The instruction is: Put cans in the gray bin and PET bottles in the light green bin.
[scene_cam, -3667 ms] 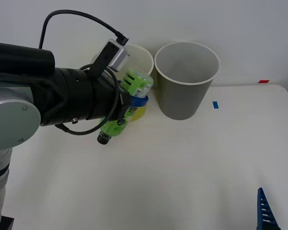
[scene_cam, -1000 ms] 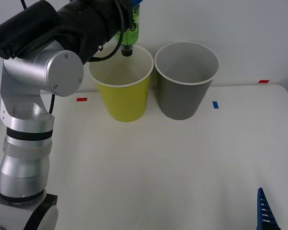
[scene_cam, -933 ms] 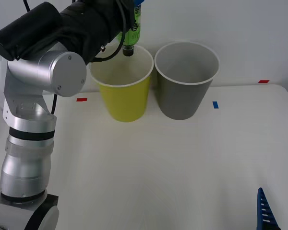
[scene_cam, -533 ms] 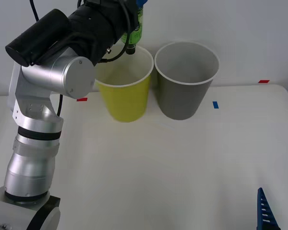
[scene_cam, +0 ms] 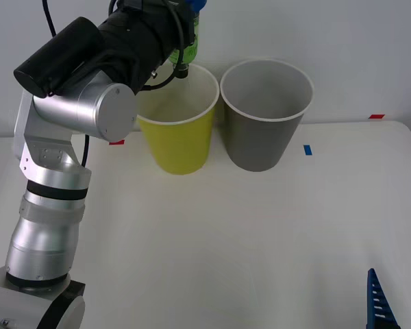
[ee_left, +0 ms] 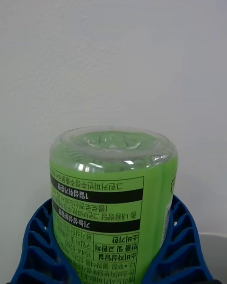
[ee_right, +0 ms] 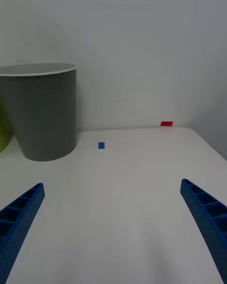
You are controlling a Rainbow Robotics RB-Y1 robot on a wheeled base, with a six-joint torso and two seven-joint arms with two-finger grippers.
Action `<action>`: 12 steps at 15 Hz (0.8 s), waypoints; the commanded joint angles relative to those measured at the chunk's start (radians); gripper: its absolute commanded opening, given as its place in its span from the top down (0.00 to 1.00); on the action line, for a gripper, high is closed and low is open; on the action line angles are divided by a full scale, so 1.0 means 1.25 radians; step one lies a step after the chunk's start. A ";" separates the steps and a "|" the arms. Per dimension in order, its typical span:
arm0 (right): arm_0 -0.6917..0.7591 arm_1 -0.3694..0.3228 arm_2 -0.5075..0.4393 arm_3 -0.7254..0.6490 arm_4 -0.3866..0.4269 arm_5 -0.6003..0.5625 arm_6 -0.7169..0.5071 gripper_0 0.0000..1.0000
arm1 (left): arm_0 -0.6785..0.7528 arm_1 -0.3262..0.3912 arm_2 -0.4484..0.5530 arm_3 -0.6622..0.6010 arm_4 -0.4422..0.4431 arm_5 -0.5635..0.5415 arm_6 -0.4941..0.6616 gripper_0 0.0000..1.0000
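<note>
Left pincer around inverted PET bottle — cap hidden.

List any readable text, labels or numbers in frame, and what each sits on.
PET bottle, cap-down in the left tool over the light green bin: label print is upside-down Korean, too small to quote; "1544-5200" is my best guess.
Light green bin, gray bin: no text.
Red and blue tape marks on the table: blank.
</note>
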 commanded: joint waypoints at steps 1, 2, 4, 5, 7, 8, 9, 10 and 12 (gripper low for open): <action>0.000 0.000 0.000 0.000 0.000 0.000 0.000 0.00 | 0.001 0.010 -0.002 0.000 0.002 0.000 0.005 0.00; 0.000 0.000 0.000 0.000 0.000 0.000 0.000 0.00 | 0.001 0.016 0.000 0.001 0.007 0.000 0.006 0.00; 0.000 0.000 0.000 0.000 0.000 0.000 0.000 0.00 | 0.001 0.032 0.000 0.000 0.023 0.000 0.007 0.00; 0.000 0.000 0.000 0.000 0.000 0.000 0.000 0.00 | 0.001 0.039 -0.002 0.000 0.028 0.000 0.006 0.00; 0.000 0.000 0.000 0.000 0.000 0.000 0.000 0.00 | 0.001 0.048 -0.002 0.000 0.039 0.000 0.007 0.00; 0.000 0.000 0.000 0.000 0.000 0.000 0.000 0.00 | 0.001 0.051 0.000 0.000 0.044 0.000 0.009 0.00; 0.000 0.000 0.000 0.000 0.000 0.000 0.000 0.00 | 0.001 0.054 0.001 0.000 0.046 0.000 0.009 0.00; 0.000 0.000 0.000 0.000 0.000 0.000 0.000 0.00 | 0.001 0.055 0.002 0.000 0.050 0.000 0.010 0.00; 0.000 0.000 0.000 0.000 0.000 0.000 0.000 0.00 | 0.001 0.065 0.005 -0.005 0.071 0.001 0.011 0.00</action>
